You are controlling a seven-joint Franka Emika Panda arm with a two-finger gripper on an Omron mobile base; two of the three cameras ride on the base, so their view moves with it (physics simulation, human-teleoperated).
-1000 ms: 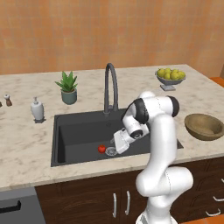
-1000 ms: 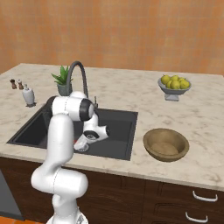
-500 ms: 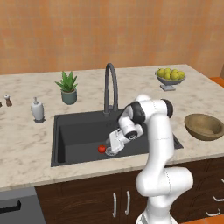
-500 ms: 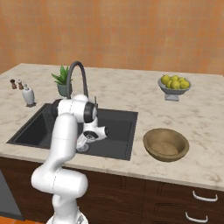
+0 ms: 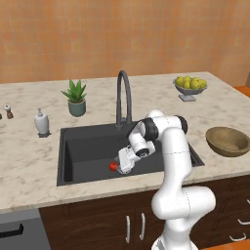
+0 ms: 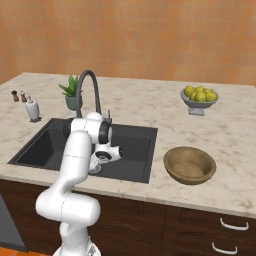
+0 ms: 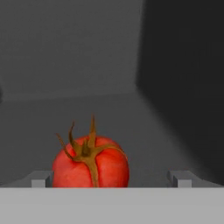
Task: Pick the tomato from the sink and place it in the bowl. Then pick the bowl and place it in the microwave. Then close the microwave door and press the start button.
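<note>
A home kitchen, rendered: a marble-look counter (image 5: 29, 161) carries a black sink (image 5: 88, 146) with a tall arched tap (image 5: 124, 95); dark wood cabinets (image 6: 200, 235) with silver handles run beneath. A potted plant (image 5: 75, 97), soap dispenser (image 5: 42, 122) and fruit bowl (image 5: 190, 87) sit toward the far tan wall (image 5: 122, 34).

The tomato (image 7: 91, 163) ahead of my tool (image 7: 111, 178) is smooth, glossy red skin with a dry, brownish-green stem, lying in a sink (image 5: 88, 151) of matt black, faintly grainy material under a dark, satin-finished metal tap (image 5: 124, 95). My bench (image 5: 29, 161) looks like polished pale stone with beige veining, the bowl (image 5: 229, 140) on it reads as tan-brown wood with a soft sheen, and the cabinets (image 5: 122, 219) below are dark wood grain with bright metal handles. The wall (image 5: 122, 34) behind is rough, mottled orange plaster
</note>
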